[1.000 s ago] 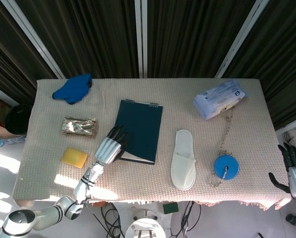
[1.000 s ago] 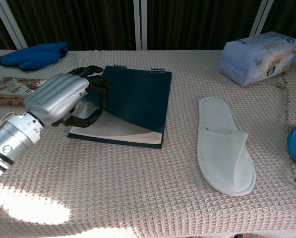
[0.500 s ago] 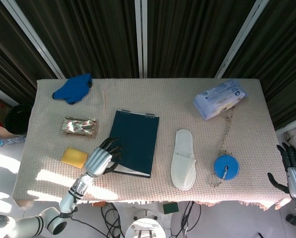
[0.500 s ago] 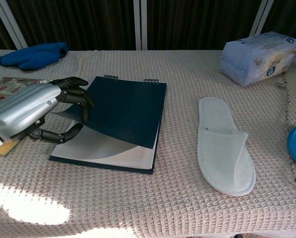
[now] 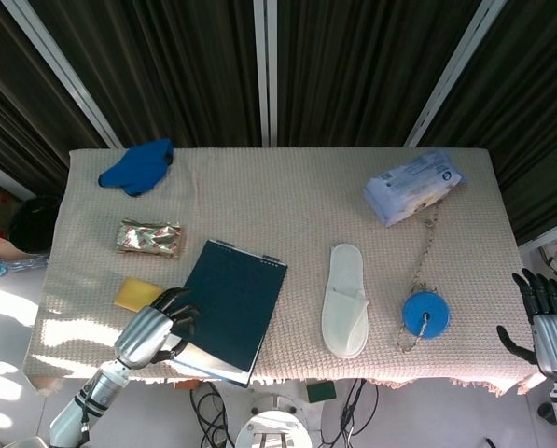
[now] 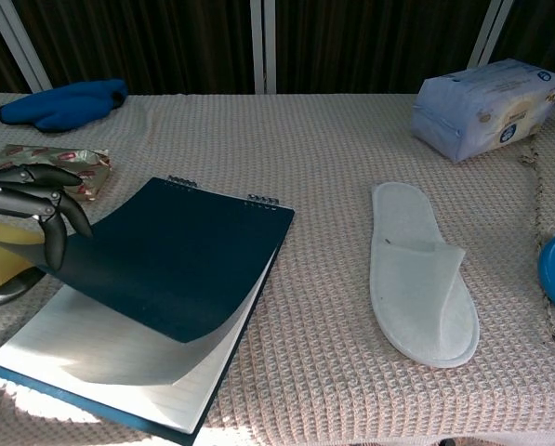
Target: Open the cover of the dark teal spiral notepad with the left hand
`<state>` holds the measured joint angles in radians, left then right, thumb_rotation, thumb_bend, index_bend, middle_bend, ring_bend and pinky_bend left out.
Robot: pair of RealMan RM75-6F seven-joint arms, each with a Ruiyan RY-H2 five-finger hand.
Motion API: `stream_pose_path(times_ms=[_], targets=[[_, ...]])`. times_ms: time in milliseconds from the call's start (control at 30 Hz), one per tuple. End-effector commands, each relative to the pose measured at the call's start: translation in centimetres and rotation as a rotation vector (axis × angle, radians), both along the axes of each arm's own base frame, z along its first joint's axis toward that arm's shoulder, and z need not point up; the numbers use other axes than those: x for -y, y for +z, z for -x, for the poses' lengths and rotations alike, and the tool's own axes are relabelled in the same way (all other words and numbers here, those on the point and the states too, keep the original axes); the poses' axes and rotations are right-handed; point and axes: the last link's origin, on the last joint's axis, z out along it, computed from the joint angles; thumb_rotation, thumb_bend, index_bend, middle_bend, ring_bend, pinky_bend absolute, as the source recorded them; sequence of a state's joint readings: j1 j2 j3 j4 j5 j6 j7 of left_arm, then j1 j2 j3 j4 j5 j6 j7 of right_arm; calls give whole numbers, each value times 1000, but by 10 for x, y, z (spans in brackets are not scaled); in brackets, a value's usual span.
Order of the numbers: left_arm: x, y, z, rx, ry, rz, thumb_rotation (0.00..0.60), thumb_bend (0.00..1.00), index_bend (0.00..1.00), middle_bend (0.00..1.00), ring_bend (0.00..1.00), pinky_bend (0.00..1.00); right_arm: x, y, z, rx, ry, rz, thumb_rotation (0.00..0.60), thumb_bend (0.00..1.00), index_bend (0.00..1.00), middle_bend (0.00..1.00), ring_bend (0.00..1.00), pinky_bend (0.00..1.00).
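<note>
The dark teal spiral notepad (image 5: 228,310) has shifted toward the lower left of the head view since the earlier frames and now overhangs the front edge of the surface (image 5: 287,191). It has also rotated, so its spiral binding points to the upper right. Its cover (image 6: 161,260) is raised higher than before, exposing more of the lined page (image 6: 100,358) in the chest view. The left robot hand (image 5: 151,333) has withdrawn toward the lower left corner with the notepad and pinches the cover's left edge between its fingers (image 6: 35,200) and thumb. The right robot hand (image 5: 547,319) remains at the lower right edge of the head view, off the surface, fingers spread and holding nothing.

The surface carries a beige waffle-weave cloth; dark vertical curtains fill the background.

A yellow sponge (image 5: 133,294) lies to the notepad's left, with a foil packet (image 5: 149,237) above it and a blue mitt (image 5: 138,166) at the upper left. A white slipper (image 5: 344,301) lies to the notepad's right. A blue disc (image 5: 425,314) on a cord and a tissue pack (image 5: 412,186) occupy the right side. Bare cloth lies between notepad and slipper and across the upper centre.
</note>
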<state>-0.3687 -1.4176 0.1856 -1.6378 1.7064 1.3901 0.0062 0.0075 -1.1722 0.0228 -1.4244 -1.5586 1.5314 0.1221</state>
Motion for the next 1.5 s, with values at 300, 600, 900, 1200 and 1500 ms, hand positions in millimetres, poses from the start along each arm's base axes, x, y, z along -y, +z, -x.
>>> stream_pose_path(times_ms=[300,600,900,1200,1500], targets=[[-93,-13,-73,38,-55,-8,600,486,728,345,105,139,2,2,1,-2,-11,5,594,294,0,0,0,0],[-215,-39,-158,-7,10,-29,600,486,728,345,106,140,5,4,10,2,-50,9,595,294,0,0,0,0],[-305,-62,-202,-51,171,-93,600,488,732,349,114,147,11,8,19,8,-97,25,593,294,0,0,0,0],[-340,-54,-190,-17,307,-211,600,453,371,212,98,141,15,4,25,19,-126,19,594,294,0,0,0,0],[-344,-32,-173,12,246,-360,457,263,0,0,0,81,16,2,23,15,-117,13,594,294,0,0,0,0]])
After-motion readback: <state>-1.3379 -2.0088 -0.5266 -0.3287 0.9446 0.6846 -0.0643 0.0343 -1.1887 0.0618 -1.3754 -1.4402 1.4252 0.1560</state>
